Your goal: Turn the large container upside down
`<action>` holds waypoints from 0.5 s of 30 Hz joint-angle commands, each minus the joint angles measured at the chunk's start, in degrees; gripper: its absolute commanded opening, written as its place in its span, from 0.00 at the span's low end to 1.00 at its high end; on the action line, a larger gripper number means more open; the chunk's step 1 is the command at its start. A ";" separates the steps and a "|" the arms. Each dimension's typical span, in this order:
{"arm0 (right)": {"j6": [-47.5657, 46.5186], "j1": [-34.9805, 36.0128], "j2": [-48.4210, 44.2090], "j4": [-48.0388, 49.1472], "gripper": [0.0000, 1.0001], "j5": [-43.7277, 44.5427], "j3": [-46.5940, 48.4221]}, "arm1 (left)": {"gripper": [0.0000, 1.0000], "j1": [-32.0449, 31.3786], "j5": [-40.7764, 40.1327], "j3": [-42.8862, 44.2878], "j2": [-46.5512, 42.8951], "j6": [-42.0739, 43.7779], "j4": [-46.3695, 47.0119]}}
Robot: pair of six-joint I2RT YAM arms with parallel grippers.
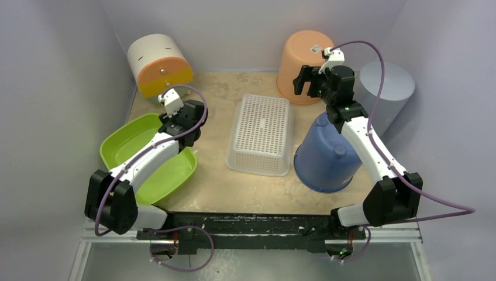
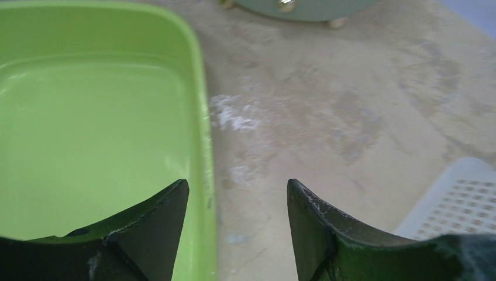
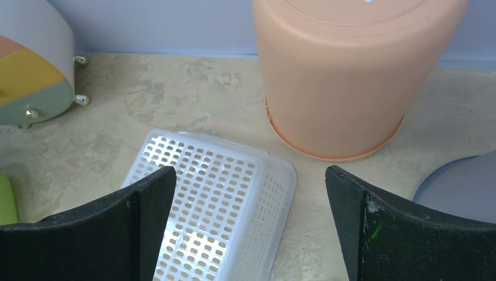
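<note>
A large lime-green tub (image 1: 120,143) lies open side up at the left of the table; in the left wrist view its rim (image 2: 199,105) runs up the frame. My left gripper (image 1: 173,122) is open and empty, its jaws straddling the tub's right rim without touching it (image 2: 237,187). My right gripper (image 1: 309,82) is open and empty, held high at the back right beside the orange bucket (image 1: 304,64). In the right wrist view the white basket (image 3: 210,193) shows between this gripper's jaws, with the orange bucket (image 3: 345,70) further back.
The white perforated basket (image 1: 261,134) lies upside down in the middle. A blue bucket (image 1: 324,155) stands upside down under my right arm. A grey cylinder (image 1: 389,88) is at the back right. A white, yellow and grey-green round box (image 1: 159,64) lies at the back left.
</note>
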 commanded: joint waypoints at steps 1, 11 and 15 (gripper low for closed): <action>-0.97 0.12 -2.11 1.74 1.00 -0.28 0.25 | 0.60 0.14 -10.00 -3.69 0.15 -10.00 -6.15; -1.15 0.12 -4.24 2.32 1.00 1.00 -2.40 | 0.63 1.45 -5.96 -7.62 4.46 -11.41 -1.88; -1.09 0.12 -4.13 2.82 1.00 0.67 -2.92 | 0.63 1.76 -3.89 -9.21 6.44 -10.56 0.92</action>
